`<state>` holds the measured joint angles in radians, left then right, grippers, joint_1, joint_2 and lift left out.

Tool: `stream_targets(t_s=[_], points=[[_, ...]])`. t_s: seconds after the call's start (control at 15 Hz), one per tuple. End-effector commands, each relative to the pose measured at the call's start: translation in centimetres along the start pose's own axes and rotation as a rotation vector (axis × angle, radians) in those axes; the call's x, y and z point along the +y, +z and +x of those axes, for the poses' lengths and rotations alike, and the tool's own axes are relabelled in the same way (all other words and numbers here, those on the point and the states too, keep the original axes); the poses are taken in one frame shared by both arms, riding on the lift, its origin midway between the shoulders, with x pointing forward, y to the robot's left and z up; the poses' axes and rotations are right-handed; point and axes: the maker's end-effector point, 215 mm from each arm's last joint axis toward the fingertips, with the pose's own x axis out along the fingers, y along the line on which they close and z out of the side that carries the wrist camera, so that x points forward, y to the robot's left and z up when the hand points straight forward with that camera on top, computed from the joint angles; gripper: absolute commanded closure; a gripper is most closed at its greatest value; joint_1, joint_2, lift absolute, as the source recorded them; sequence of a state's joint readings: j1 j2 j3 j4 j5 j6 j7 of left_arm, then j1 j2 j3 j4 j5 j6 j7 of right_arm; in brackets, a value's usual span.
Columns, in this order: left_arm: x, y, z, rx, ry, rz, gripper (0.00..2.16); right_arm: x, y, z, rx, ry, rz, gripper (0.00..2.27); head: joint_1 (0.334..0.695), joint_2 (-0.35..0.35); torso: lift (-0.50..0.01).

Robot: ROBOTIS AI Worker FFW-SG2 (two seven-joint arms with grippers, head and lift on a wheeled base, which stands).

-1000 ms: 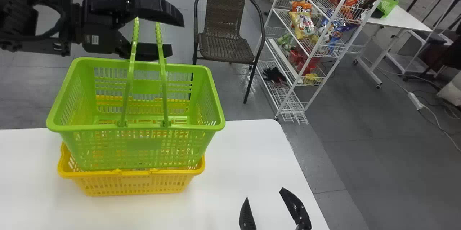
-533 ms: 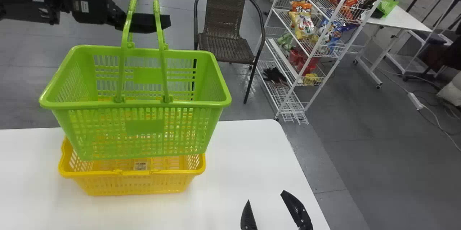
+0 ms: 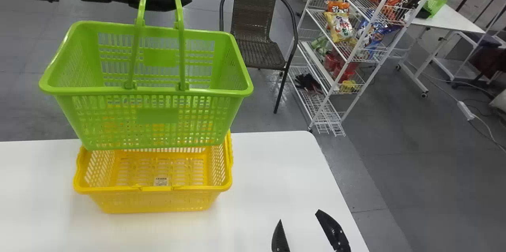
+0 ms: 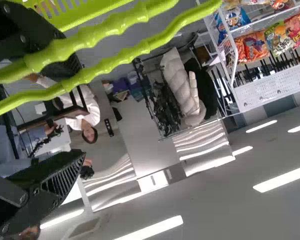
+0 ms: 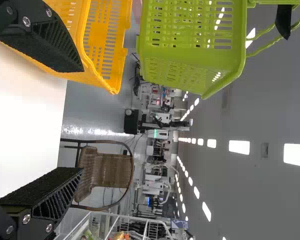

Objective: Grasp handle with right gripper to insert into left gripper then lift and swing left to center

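My left gripper (image 3: 168, 0) is high at the upper left. The raised handles (image 3: 142, 3) of the green basket (image 3: 158, 115) rise past one finger; the basket hangs upright above the yellow basket (image 3: 158, 200). In the left wrist view, my left gripper (image 4: 82, 110) has its fingers wide apart, with the bumpy handles (image 4: 110, 65) crossing near one of them. My right gripper (image 3: 299, 215) stands open over the table's near right part, holding nothing. In the right wrist view, my right gripper (image 5: 83, 120) is apart from the green basket (image 5: 190, 40) and yellow basket (image 5: 102, 37).
The yellow basket rests on the white table (image 3: 276, 173). Behind the table stands a brown wicker chair (image 3: 253, 19). Further right is a white wire rack (image 3: 357, 52) with snack bags, and a second white table (image 3: 450, 19) lies beyond it.
The left gripper and green basket have risen, uncovering more of the yellow basket's inside. The whole head view has shifted slightly, so the table and chair appear further right. The right gripper stays open.
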<state>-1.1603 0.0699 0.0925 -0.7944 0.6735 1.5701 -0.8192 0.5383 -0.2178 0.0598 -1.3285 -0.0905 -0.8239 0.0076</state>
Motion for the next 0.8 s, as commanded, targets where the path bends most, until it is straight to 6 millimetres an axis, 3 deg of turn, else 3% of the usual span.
stream_targets(t_s=[0.0, 0.13, 0.27, 0.33, 0.53, 0.73], points=[[0.2, 0.5, -1.0, -0.017, 0.003, -0.006, 1.26, 0.0, 0.0, 0.0, 0.000, 0.000, 0.000, 0.13, 0.695, -0.296, 0.000], [0.2, 0.6, -1.2, -0.019, 0.007, -0.006, 1.82, 0.0, 0.0, 0.0, 0.000, 0.000, 0.000, 0.13, 0.695, -0.289, 0.000], [-0.2, 0.8, -1.5, -0.018, 0.004, 0.003, 1.89, 0.0, 0.0, 0.0, 0.000, 0.000, 0.000, 0.13, 0.695, -0.282, 0.000], [-0.3, 1.0, -1.8, -0.018, 0.012, 0.009, 2.14, 0.0, 0.0, 0.0, 0.000, 0.000, 0.000, 0.13, 0.695, -0.278, 0.000], [0.1, 1.6, -3.0, -0.031, 0.041, 0.018, 2.13, 0.0, 0.2, 0.0, -0.007, 0.000, 0.000, 0.13, 0.695, -0.273, 0.000], [0.7, 2.5, -6.4, -0.060, 0.072, 0.025, 2.13, 0.0, 0.2, -0.1, -0.008, 0.000, 0.000, 0.13, 0.695, -0.254, 0.000]])
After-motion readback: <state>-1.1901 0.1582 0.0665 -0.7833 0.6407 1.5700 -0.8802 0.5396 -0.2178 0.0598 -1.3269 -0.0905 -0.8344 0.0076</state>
